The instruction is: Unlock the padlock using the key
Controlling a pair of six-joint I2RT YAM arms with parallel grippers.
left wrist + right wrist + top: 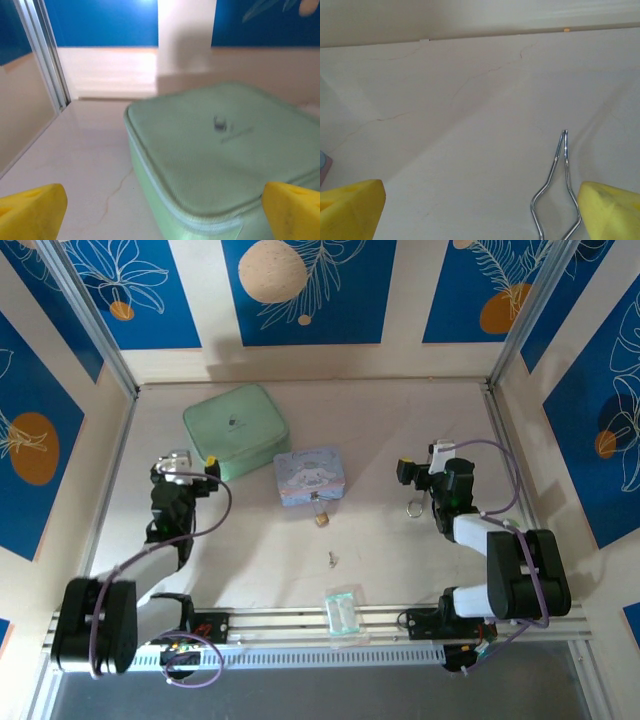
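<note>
Top external: key (331,559) well apart from both claws, back toward the bases and inboard of the right gripper (406,476), likely the nearer one; farther from the left gripper (210,472). Looks a tiny silver sliver, long axis seemingly running away from the bases, too small to be sure. Padlock (321,519) just beyond the key, brass-gold, not touching it. Right wrist: yellow pads (350,207) spread, nothing held, bent wire tongs (555,195) below between them. Left wrist: pads likewise wide apart, empty.

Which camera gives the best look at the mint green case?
Top external: the whole green case lies in view, edges sharp. The left wrist view catches its lid and near corner close up, blurred and cut off.
</note>
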